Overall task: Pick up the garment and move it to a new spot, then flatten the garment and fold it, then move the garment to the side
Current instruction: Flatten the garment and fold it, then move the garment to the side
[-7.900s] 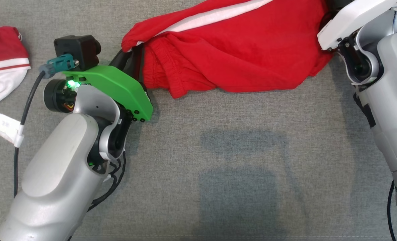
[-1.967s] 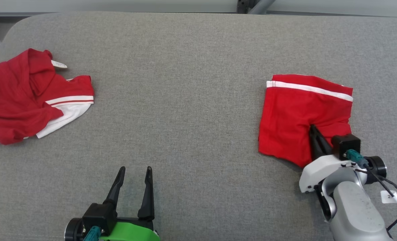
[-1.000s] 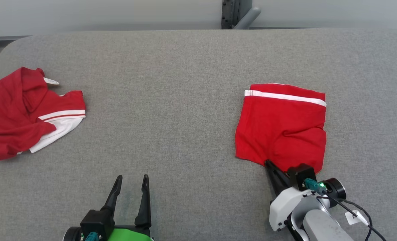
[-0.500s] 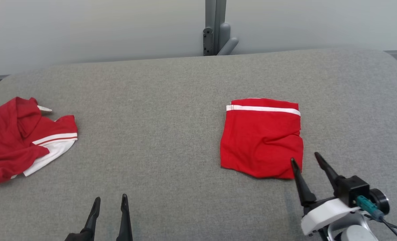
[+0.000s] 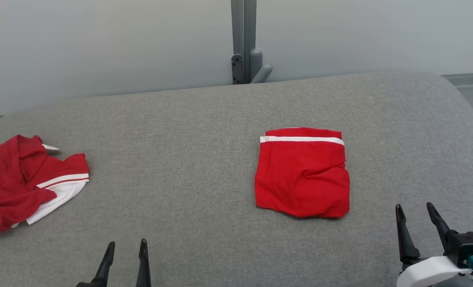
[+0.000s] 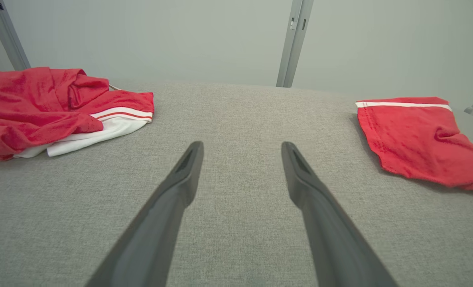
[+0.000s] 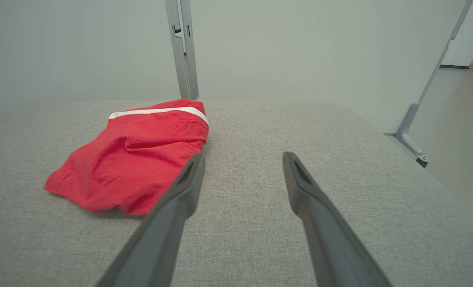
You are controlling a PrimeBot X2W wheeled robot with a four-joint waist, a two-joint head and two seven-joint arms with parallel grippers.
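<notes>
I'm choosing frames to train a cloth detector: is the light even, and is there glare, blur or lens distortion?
Head view: soft, even light, no glare, the folded red garment sharp, with only a thin shadow at its near edge. Left wrist view: wide-angle, so the grey post leans. Right wrist view: same stretch, the right gripper looming large in the foreground.

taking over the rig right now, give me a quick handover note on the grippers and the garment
Grippers: left gripper has its jaws open and empty, low over the grey table. The right gripper has its jaws open and empty, near the folded red garment but clear of it.
Garment: lies free, right of centre, white stripe at the far edge, slightly rumpled.
Done: the fold and, it seems, the move aside.
Left: probably nothing for this piece. A crumpled red-and-white garment at the table's left may be next.
</notes>
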